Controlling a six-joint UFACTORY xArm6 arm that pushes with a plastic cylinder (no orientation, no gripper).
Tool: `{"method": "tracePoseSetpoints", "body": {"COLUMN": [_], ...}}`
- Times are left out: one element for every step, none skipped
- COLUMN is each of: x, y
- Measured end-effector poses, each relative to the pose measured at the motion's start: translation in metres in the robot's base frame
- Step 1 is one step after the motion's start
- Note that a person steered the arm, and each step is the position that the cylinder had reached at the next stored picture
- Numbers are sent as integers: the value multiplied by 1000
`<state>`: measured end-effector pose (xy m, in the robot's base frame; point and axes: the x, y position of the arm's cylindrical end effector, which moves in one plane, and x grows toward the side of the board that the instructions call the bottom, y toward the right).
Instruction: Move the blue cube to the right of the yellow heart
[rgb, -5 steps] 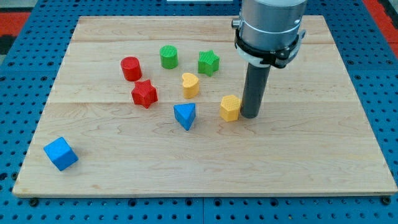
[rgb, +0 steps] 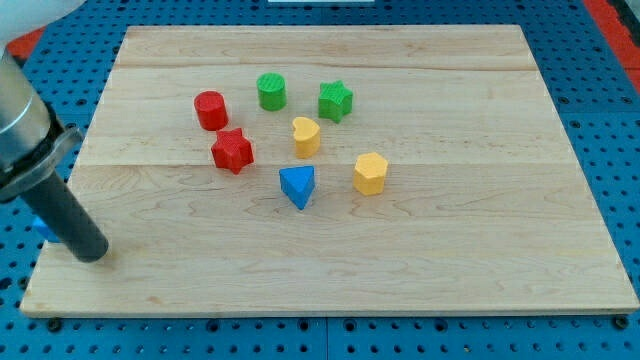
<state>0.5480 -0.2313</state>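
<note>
- You've got the rod way over in the lower left of the frame, leaning in from the left edge, with the tip (rgb: 93, 253) down on the desk (rgb: 480, 220) close to its lower left corner.
- The end effector is just that plain dark rod, so it has no jaws to be apart or together, and it isn't clamped on anything.
- The blue cube (rgb: 42, 228) is almost totally hidden. You can only see a small blue sliver poking out on the left side of the rod, right at the desk's left edge. I can't tell if the rod is actually touching it.
- The yellow heart (rgb: 306, 135) sits near the middle of the frame, well apart from the cube and the tip.
- To the right of the heart and a bit lower there's a yellow hexagon block (rgb: 370, 172), near the heart but not touching it.
- Just below the heart is a blue triangle block (rgb: 297, 185).
- Left of the heart is a red star (rgb: 232, 150), with a red cylinder (rgb: 210, 110) up and left of the star.
- Above the heart is a green cylinder (rgb: 271, 91), with a green star (rgb: 335, 100) to its right.
- All seven of those blocks sit loosely clustered, none touching another.
- The desk sits on a blue pegboard (rgb: 600, 100).
</note>
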Motion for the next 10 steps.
{"method": "tracePoseSetpoints", "body": {"x": [16,57,51,28,-5,-17,-29,-59,-52,-35], "y": [7,-39,-72,-73,-73,-71,-72,-1,44,28]}}
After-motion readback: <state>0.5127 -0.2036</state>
